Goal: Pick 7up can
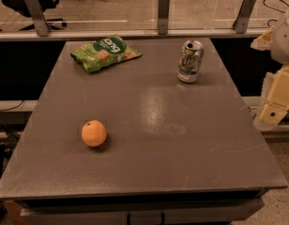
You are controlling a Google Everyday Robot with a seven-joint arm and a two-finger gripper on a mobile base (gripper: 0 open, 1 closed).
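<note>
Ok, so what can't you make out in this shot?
- Gripper, camera view: beyond the table's right side, partly cut off by the right frame edge.
- 7up can, camera view: its far side is hidden by its own body.
- Snack bag, camera view: the smaller print is unreadable.
- Orange, camera view: its underside is hidden against the table.

At three o'clock the gripper (pixel 277 100) is showing cream, blocky casing with one dark round spot, a white rounded housing (pixel 285 36) sitting above.
</note>
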